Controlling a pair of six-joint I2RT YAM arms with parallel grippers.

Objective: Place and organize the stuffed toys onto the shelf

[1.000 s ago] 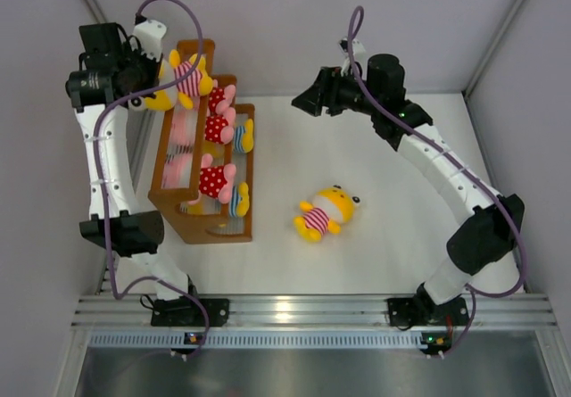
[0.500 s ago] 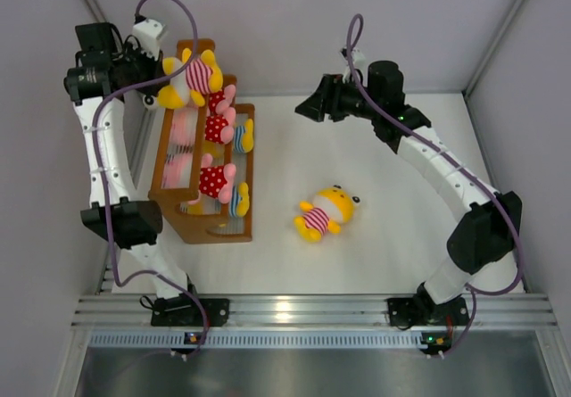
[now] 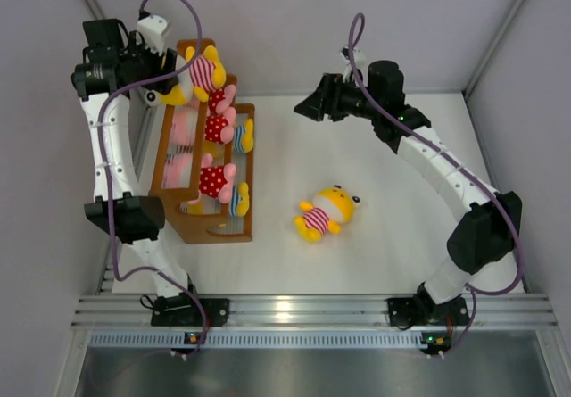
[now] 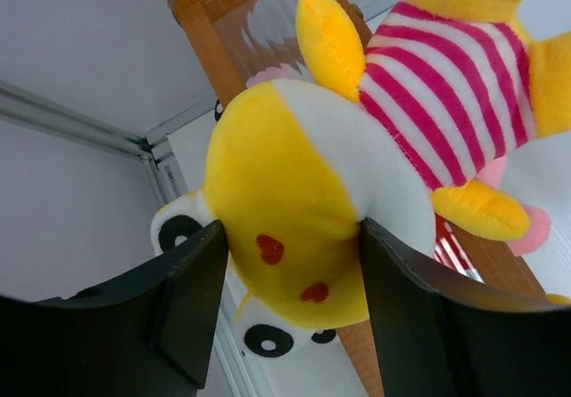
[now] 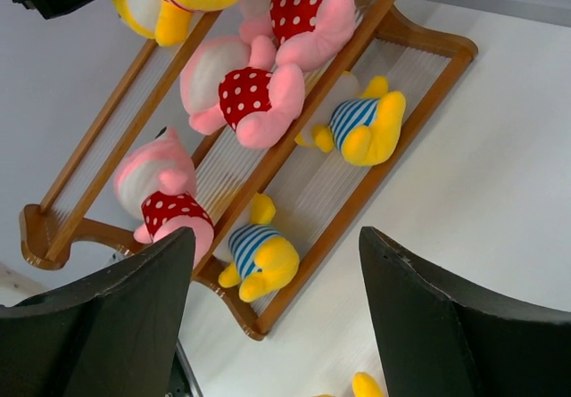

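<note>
My left gripper (image 3: 163, 83) is at the far end of the shelf's (image 3: 202, 226) top tier. Its jaws stand open around the yellow head of a pink-and-white striped stuffed toy (image 4: 446, 67), whose head still touches both fingers (image 4: 192, 299). That toy (image 3: 203, 71) lies over the top rail. Pink-headed toys in red dotted outfits (image 5: 245, 94) and blue-striped yellow toys (image 5: 357, 120) sit on the lower tiers. Another pink-striped toy (image 3: 326, 211) lies on the table. My right gripper (image 3: 303, 105) hovers open and empty above the table, right of the shelf.
Grey walls close in the table at the back and on both sides. The shelf (image 5: 384, 178) stands close to the left wall. White-and-black eyes stick out from the held toy's head.
My left gripper has shifted only slightly at the top tier's far end, and its jaws have widened. The right arm has barely moved.
</note>
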